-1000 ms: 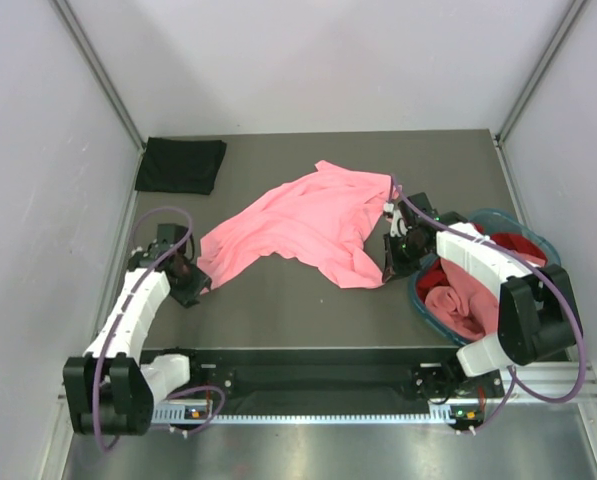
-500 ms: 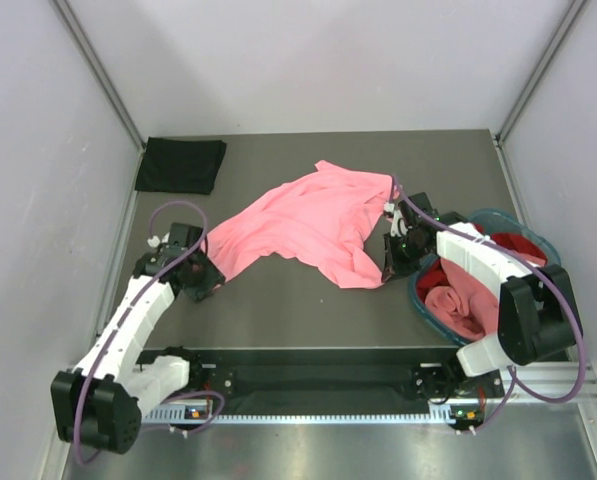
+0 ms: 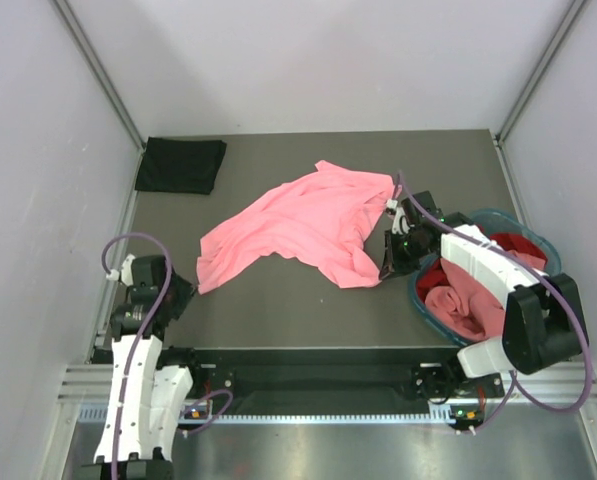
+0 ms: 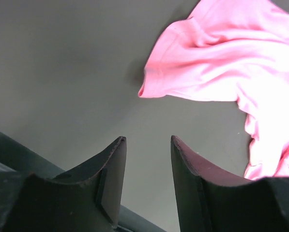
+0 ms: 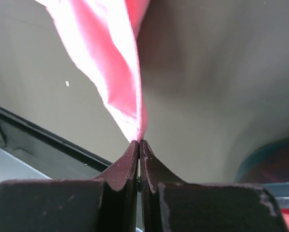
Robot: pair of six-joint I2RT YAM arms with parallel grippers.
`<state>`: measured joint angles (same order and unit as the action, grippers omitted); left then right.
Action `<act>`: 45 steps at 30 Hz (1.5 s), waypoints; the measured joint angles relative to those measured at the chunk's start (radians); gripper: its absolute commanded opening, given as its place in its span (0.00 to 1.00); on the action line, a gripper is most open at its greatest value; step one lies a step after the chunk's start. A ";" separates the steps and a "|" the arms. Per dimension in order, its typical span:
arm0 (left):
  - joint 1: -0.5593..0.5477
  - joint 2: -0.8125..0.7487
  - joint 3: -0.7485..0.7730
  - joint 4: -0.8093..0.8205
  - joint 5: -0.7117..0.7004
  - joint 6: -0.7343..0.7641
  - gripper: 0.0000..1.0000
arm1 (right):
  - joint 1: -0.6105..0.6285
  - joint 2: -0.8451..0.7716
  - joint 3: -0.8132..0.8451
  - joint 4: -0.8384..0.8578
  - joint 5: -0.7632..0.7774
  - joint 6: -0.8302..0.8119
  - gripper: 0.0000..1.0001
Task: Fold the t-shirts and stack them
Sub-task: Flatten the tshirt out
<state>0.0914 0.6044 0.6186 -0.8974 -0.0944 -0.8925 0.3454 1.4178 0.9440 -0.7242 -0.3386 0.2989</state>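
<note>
Over table (image 3: 308,300), left jaws apart; right jaws pinching pink tee (image 3: 298,225) edge (perhaps hem).

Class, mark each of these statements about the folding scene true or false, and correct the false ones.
1. The right hand is shut on an edge of the salmon pink t-shirt. True.
2. The left hand grips that same shirt. False: it is open, empty and apart from the cloth.
3. The basket holds red cloth and pink cloth. True.
4. The black t-shirt lies in the basket. False: it lies folded at the far left corner of the table.
</note>
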 measured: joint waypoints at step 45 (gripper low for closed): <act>-0.076 0.407 -0.032 0.247 -0.054 -0.047 0.57 | -0.002 -0.084 -0.021 0.021 -0.021 0.033 0.00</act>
<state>0.0151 1.0115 0.5869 -0.6502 -0.1486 -0.9394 0.3439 1.3342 0.9226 -0.7033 -0.3595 0.3317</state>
